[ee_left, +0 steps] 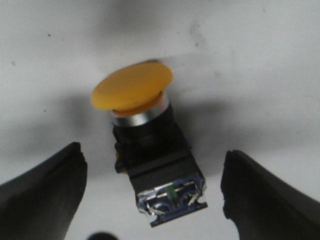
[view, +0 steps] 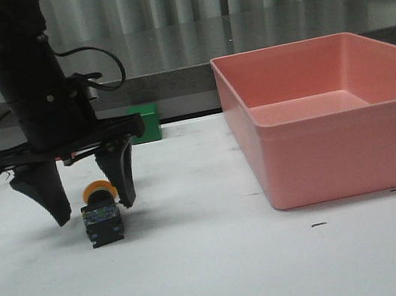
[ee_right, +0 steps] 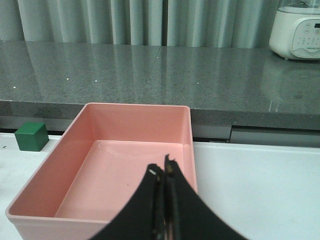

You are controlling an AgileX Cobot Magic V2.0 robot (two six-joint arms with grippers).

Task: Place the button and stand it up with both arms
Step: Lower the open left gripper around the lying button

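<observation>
The black two-fingered left gripper (view: 93, 203) is hanging tips-down over the white table (view: 219, 273), its fingers (ee_left: 42, 192) spread wide apart on either side of the one yellow-capped push button with a silver collar and black blocky base (view: 101, 213). The button is lying on its side on the table, touching neither finger. Right of the button, one pink plastic rectangular bin (view: 331, 126) is sitting with nothing inside. The right gripper (ee_right: 162, 175) is held up in front of that bin with fingers pressed together. Behind the button, one green cube (view: 144, 123) is resting.

A white surface (view: 220, 281) fills the lower frame. Behind it runs a grey speckled stone counter (ee_right: 150, 75), backed by pale grey pleated curtains (ee_right: 150, 20). A white appliance (ee_right: 297, 30) stands at the counter's upper right.
</observation>
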